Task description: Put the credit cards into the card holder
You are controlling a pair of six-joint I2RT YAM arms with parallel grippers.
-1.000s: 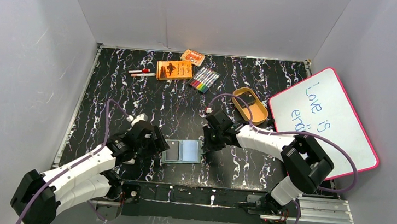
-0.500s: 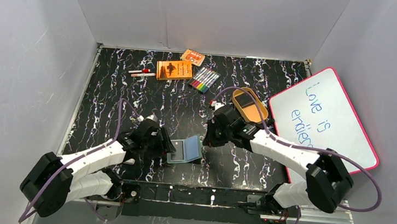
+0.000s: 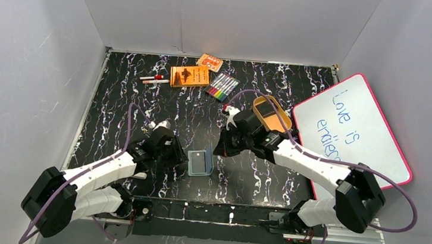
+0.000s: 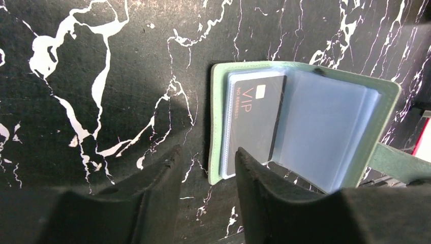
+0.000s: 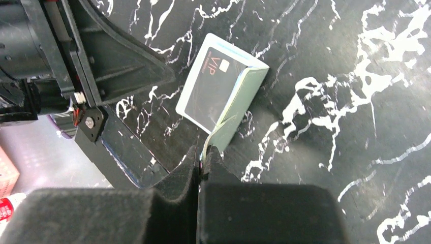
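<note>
**Card holder half folded, one card in its sleeve**

The black marbled table (image 3: 143, 109) carries its clutter along the far edge and the right side. A whiteboard (image 3: 353, 132) with a pink rim lies at the right, overhanging the table's edge. Beside it sits a tan oval tray (image 3: 288, 128) with something dark inside, too small to tell what. At the far edge are two orange boxes (image 3: 189, 76), a pack of coloured markers (image 3: 222, 86) and a couple of pens (image 3: 154, 79). The middle of the table, between this row and the arms, is bare.

The card holder (image 4: 217, 127) lies near the near edge, between the two arms. Its left cover is flat on the table and its right cover is lifted and tilted. One dark credit card (image 4: 254, 119) marked VIP sits in the left-hand clear sleeve. The pale blue sleeves (image 4: 325, 132) beside it show no card.

The right end effector (image 5: 203, 152) is pinched tight on the holder's green snap tab, holding that cover up. The left end effector (image 4: 207, 155) stands partly apart at the holder's left edge, one finger (image 4: 254, 193) overlapping its near corner. It grips nothing, and whether it touches the holder cannot be told.
</note>
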